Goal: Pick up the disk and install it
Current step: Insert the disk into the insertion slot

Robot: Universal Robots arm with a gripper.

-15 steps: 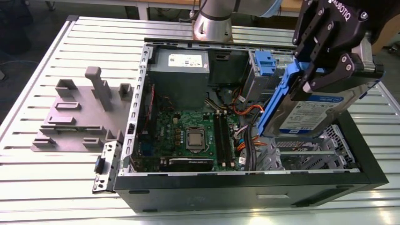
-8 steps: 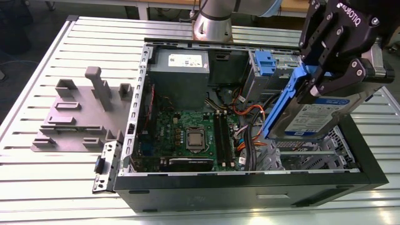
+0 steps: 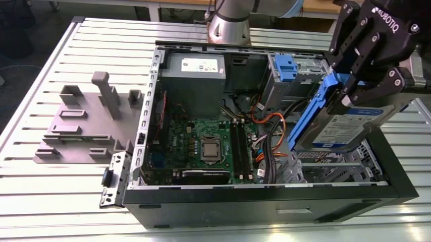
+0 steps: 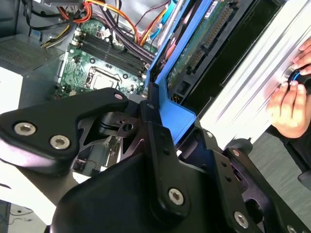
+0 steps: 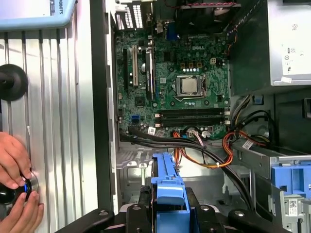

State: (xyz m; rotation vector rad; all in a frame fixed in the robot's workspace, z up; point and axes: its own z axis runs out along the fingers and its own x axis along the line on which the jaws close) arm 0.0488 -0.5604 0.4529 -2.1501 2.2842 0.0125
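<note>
The disk point(image 3: 344, 127) is a silver drive with a blue-and-white label, framed by blue carrier rails. It hangs tilted above the drive cage at the exterior view's right end of the open computer case point(image 3: 269, 204). My gripper point(image 3: 348, 86) is shut on its upper blue rail. In the second wrist view the black fingers point(image 4: 155, 141) clamp the blue rail point(image 4: 177, 114), and the disk's green circuit side point(image 4: 194, 48) shows beyond. The first wrist view has the blue rail point(image 5: 167, 187) between the jaws, over the case's bay floor.
The case holds a motherboard point(image 3: 202, 146), a grey power-supply box point(image 3: 195, 75), orange and black cables point(image 3: 269, 126) and a blue bracket point(image 3: 286, 68) in the upper bay. A grey fixture point(image 3: 88, 126) sits at the exterior view's left. A person's hands point(image 5: 14, 189) rest on a knob beside the case.
</note>
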